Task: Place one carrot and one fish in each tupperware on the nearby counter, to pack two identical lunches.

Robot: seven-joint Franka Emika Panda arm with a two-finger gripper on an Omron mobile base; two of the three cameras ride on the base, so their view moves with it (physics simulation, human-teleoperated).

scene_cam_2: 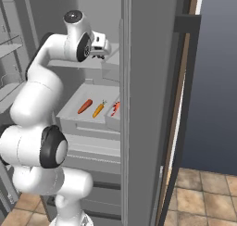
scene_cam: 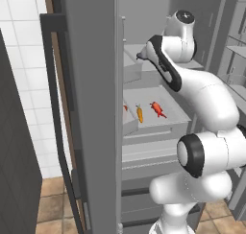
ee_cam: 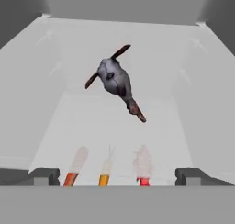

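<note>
Inside the open fridge, a blackish fish (ee_cam: 117, 81) lies on a pale upper shelf, ahead of my gripper (ee_cam: 118, 177) and apart from it. The gripper is open, with nothing between its fingertips (ee_cam: 43, 176). My hand (scene_cam_2: 101, 44) is held at upper-shelf height inside the fridge. One level down, a red-orange carrot (scene_cam_2: 84, 106), an orange carrot (scene_cam: 140, 114) (scene_cam_2: 98, 109) and a red fish (scene_cam: 157, 109) lie side by side. In the hand view they show blurred through the shelf: carrot (ee_cam: 71, 176), carrot (ee_cam: 104, 177), fish (ee_cam: 143, 178). The tupperware is out of view.
The grey fridge door (scene_cam: 91, 108) (scene_cam_2: 148, 104) stands open close beside the arm and hides part of the lower shelf (scene_cam: 168, 125). Door racks (scene_cam: 235, 51) (scene_cam_2: 9, 44) flank the far side. Drawers sit below, then brown floor tiles (scene_cam_2: 199, 192).
</note>
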